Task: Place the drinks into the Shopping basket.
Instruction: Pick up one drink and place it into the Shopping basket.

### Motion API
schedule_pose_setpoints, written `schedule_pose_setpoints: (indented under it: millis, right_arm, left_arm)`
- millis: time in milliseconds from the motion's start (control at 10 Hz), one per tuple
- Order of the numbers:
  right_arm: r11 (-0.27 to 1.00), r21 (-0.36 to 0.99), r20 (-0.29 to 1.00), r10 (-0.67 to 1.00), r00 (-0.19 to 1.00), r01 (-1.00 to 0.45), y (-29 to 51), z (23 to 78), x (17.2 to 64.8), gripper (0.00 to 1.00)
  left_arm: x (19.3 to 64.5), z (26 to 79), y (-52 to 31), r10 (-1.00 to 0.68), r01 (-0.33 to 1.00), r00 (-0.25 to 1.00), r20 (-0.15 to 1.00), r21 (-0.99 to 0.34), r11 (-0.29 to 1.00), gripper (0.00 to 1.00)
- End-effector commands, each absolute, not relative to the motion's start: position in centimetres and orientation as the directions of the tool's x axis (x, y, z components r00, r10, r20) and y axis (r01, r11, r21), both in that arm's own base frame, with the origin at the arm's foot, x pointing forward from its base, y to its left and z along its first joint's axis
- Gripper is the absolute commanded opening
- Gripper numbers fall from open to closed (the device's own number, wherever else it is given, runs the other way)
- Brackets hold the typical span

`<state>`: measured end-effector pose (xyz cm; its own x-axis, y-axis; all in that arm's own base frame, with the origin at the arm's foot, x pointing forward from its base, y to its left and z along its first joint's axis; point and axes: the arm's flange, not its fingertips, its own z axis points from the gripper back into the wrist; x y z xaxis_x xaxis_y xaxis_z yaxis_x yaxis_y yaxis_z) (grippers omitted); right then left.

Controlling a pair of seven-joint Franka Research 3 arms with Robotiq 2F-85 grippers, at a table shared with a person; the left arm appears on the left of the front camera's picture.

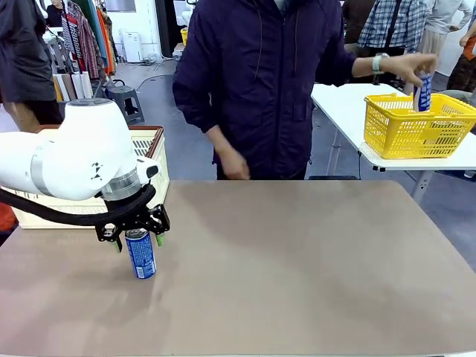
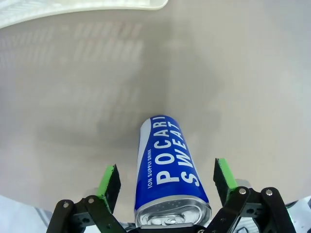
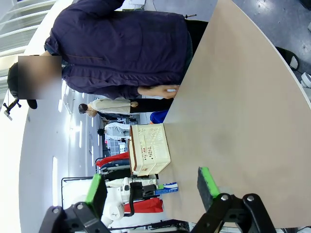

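Right now the blue can (image 1: pixel 140 254) stands on the tabletop (image 1: pixel 297 260) inside the open left pincer (image 1: pixel 139 242), not yet in the basket (image 1: pixel 158 169).

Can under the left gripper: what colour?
The can is blue with white lettering; best in left wrist view.

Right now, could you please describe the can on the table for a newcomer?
On the brown table, look left, by the cream Shopping basket. The blue Pocari Sweat can stands upright between the left gripper's open fingers; the other can is in the person's hand.
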<state>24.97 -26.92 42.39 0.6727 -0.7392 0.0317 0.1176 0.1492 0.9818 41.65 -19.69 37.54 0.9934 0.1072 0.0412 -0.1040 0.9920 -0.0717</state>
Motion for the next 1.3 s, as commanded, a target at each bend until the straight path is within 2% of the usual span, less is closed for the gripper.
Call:
schedule_pose_setpoints:
  millis: [0, 100, 200, 300, 500, 700, 1000, 1200]
  right_arm:
    - [0.163, 0.980, 0.045, -0.731, 0.681, 0.111, -27.1, 42.6, 24.9, 1.00]
    - [0.163, 0.980, 0.045, -0.731, 0.681, 0.111, -27.1, 42.6, 24.9, 1.00]
    - [0.163, 0.980, 0.045, -0.731, 0.681, 0.111, -27.1, 42.6, 24.9, 1.00]
    - [0.163, 0.980, 0.045, -0.731, 0.681, 0.111, -27.1, 42.6, 24.9, 1.00]
    - [0.163, 0.980, 0.045, -0.731, 0.681, 0.111, -27.1, 42.6, 24.9, 1.00]
    - [0.163, 0.980, 0.045, -0.731, 0.681, 0.111, -27.1, 42.6, 24.9, 1.00]
    - [0.163, 0.980, 0.045, -0.731, 0.681, 0.111, -27.1, 42.6, 24.9, 1.00]
    - [0.163, 0.980, 0.045, -0.731, 0.681, 0.111, -27.1, 42.6, 24.9, 1.00]
  left_arm:
    - [41.5, 38.1, -19.9, 0.111, -0.110, 0.993, 0.039, -0.039, 0.993, 1.00]
    - [41.5, 37.8, -20.0, 0.107, -0.106, 0.994, 0.015, -0.030, 0.994, 1.00]
    - [41.5, 37.8, -20.0, 0.102, -0.102, 0.995, -0.007, -0.029, 0.994, 0.46]
    - [41.3, 37.8, -20.0, 0.103, -0.104, 0.994, -0.024, -0.028, 0.994, 0.00]
    - [41.1, 38.0, -20.1, 0.079, -0.080, 0.997, -0.018, -0.048, 0.996, 0.00]
    - [41.4, 37.8, -20.2, 0.067, -0.065, 0.996, 0.054, -0.047, 0.997, 0.00]
    - [41.5, 37.8, -19.9, 0.064, -0.062, 0.997, 0.048, -0.049, 0.997, 0.00]
    - [41.2, 40.1, -19.1, 0.036, -0.035, 0.999, 0.014, -0.086, 0.996, 0.00]
